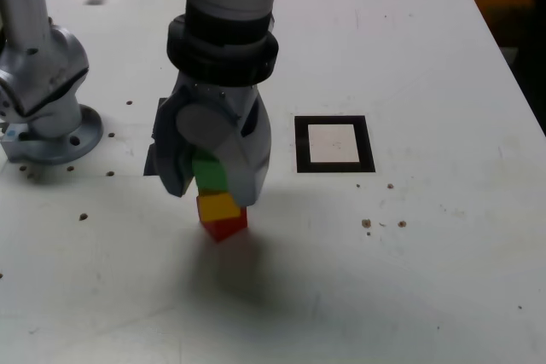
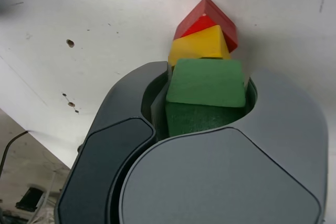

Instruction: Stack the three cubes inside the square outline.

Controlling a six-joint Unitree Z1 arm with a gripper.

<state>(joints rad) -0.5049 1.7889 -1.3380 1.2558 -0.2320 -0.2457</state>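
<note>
Exterior view: grey two-jawed gripper (image 1: 213,178) clamps the small green cube (image 1: 209,171) atop the yellow cube (image 1: 218,205) and red cube (image 1: 225,228), at eight o'clock from the black-framed square outline (image 1: 334,144), which holds nothing. Wrist view: jaws hug the green cube (image 2: 206,83), likely to lift it off the stack.

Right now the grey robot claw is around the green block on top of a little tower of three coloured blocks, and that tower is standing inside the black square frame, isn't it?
Not quite. The tower stands on bare white table, well off to the exterior view's left of the black square frame, whose white centre is empty. The rest holds: the grey gripper surrounds the green block, which sits on the yellow block and the red block.
</note>
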